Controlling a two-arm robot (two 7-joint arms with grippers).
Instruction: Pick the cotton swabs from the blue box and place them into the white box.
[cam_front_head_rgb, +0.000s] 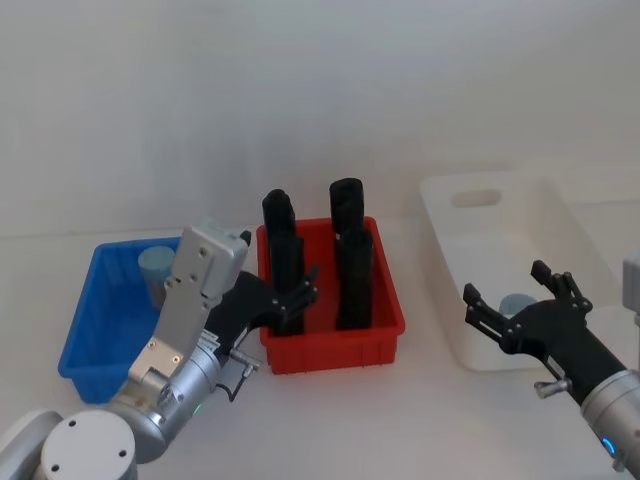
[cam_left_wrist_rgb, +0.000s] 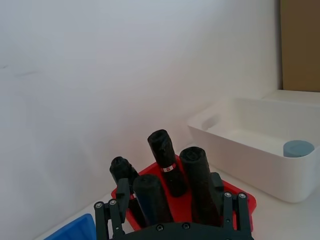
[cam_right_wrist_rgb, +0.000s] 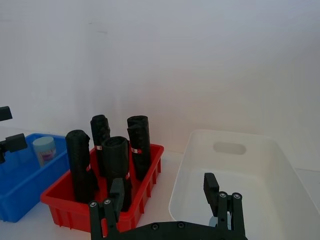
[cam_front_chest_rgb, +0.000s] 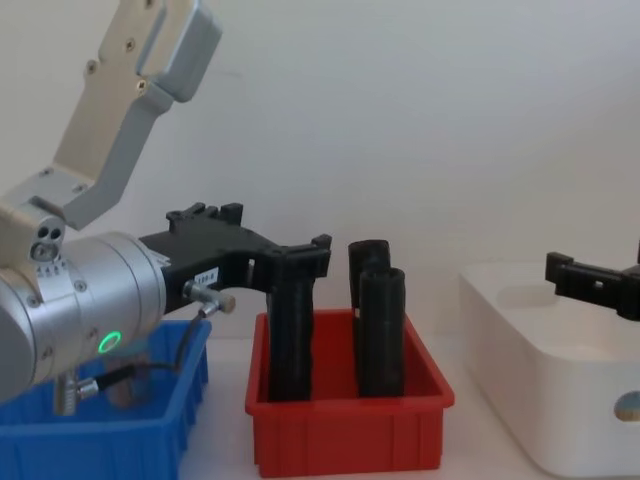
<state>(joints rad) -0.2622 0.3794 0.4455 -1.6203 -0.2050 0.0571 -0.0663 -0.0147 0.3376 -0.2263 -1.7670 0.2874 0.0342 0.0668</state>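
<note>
Find cotton swabs (cam_front_head_rgb: 155, 266) half hidden by left arm (cam_front_head_rgb: 195, 285), blue box (cam_front_head_rgb: 100, 300), nine o'clock; second jar (cam_front_head_rgb: 517, 302) masked under spread right gripper (cam_front_head_rgb: 505, 282), white box (cam_front_head_rgb: 560, 215); left gripper (cam_front_head_rgb: 296, 297) splayed, empty.

- We see a bright blue box (cam_front_head_rgb: 95, 330) and a glossy white box (cam_front_head_rgb: 440, 215).
- Red bin (cam_front_head_rgb: 330, 348) holds black cylinders (cam_front_head_rgb: 347, 205) with little red-and-white bands.
- The cotton swabs (cam_right_wrist_rgb: 44, 150) have pale blue lids.

Swab jar (cam_front_head_rgb: 155, 266) in left box (cam_front_head_rgb: 98, 310) (toward its back), cylinders (cam_front_head_rgb: 350, 212) in middle bin (cam_front_head_rgb: 332, 351), second jar (cam_front_head_rgb: 515, 303) in right tub (cam_front_head_rgb: 446, 240)
</note>
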